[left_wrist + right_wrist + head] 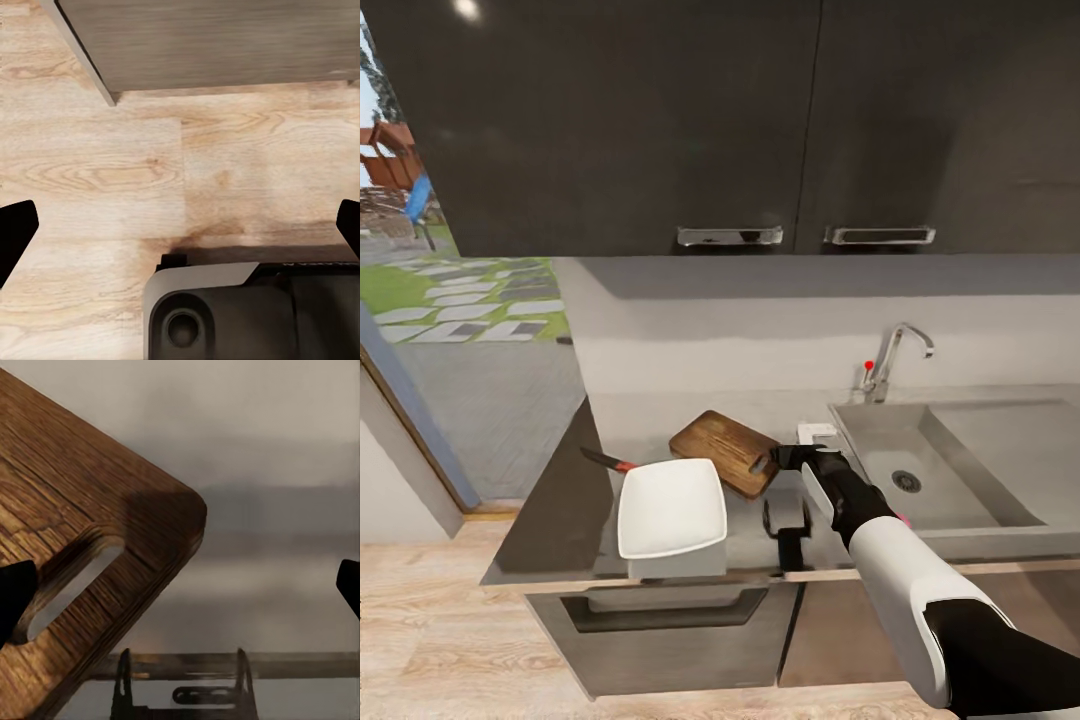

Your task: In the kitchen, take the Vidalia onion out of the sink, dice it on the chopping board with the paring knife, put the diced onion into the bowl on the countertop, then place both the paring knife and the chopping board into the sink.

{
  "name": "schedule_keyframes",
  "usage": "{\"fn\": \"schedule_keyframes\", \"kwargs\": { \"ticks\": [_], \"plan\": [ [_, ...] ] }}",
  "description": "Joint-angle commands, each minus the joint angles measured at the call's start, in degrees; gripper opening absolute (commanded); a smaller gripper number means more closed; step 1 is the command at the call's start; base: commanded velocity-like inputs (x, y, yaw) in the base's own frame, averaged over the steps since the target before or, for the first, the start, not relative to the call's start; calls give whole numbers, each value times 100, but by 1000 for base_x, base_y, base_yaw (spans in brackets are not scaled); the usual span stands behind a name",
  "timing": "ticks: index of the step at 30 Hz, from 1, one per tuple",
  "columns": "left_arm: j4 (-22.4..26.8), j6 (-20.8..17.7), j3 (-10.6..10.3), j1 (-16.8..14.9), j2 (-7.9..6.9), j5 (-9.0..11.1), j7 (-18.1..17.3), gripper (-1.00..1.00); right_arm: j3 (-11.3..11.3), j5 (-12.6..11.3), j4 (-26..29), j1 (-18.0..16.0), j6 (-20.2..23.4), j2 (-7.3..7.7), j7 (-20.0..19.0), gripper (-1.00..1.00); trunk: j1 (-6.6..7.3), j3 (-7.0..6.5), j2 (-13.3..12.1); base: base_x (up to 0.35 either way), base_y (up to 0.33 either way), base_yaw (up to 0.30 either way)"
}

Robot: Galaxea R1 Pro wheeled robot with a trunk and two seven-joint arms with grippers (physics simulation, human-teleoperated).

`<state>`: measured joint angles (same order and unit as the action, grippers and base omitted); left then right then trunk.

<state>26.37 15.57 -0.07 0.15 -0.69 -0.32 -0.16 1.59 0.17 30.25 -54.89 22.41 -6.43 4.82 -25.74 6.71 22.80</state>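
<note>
Now the right gripper [773,459] hangs spread wide at the slotted corner of the chopping board [725,452], touching nothing. That board lies mid-countertop [550,520], its near edge seemingly tucked under the white bowl [671,508]. Beside the bowl lies the paring knife [608,461]. Right of them sits the sink [950,470]. Left gripper [180,225] gapes over wood floor [105,180].

I get even, soft light in the head view, with a bright glare spot on the glossy cabinets [465,10] and a shadow band beneath them. My right wrist view blurs the backdrop; the chopping board [67,540] stays sharp.
</note>
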Motion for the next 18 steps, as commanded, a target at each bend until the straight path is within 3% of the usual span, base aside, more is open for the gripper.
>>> {"fn": "schedule_keyframes", "kwargs": {
  "ticks": [1,18],
  "plan": [
    [8,7,-1,2,-1,-3,-2,100,17,1,8,-4,35,-1,27,100,-4,20,12,50,95,0],
    [-70,7,3,2,1,-11,-3,100,17,1,8,-4,35,0,24,100,-4,176,12,24,20,0]
  ]
}}
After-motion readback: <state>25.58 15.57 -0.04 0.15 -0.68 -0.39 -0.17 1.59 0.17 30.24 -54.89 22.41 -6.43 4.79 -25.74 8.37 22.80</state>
